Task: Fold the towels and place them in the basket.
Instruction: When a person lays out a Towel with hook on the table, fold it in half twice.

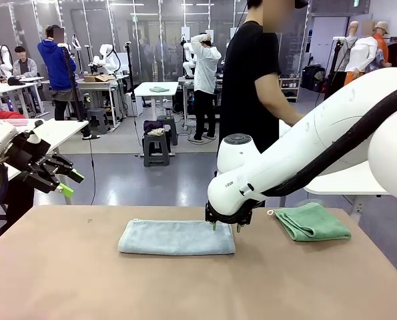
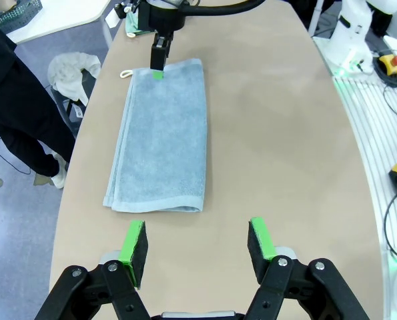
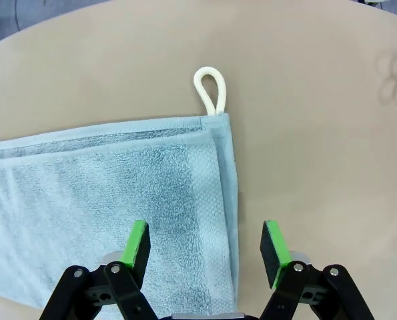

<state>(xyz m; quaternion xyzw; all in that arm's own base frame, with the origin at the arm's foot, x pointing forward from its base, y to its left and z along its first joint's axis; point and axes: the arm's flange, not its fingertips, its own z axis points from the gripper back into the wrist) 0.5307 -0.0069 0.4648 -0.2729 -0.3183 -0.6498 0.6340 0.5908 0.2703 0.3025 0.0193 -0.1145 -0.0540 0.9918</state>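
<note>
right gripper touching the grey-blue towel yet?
Cannot tell. The front view shows the right gripper tips at the grey-blue towel end edge; the right wrist view shows open jaws straddling it, contact unclear.

Tan table (image 1: 65,280) bearing two towels (image 1: 177,237)

— Towels counted on the table (image 1: 65,280)?
— Two are counted: one pale grey-blue towel (image 1: 177,237), folded long, and one mint green towel (image 1: 311,221), folded.
— Hanging loops?
— One white loop (image 3: 210,90) is seen on the grey-blue towel.
— Grippers?
— Two are recorded: left gripper (image 2: 197,247) and right gripper (image 3: 206,248).
</note>
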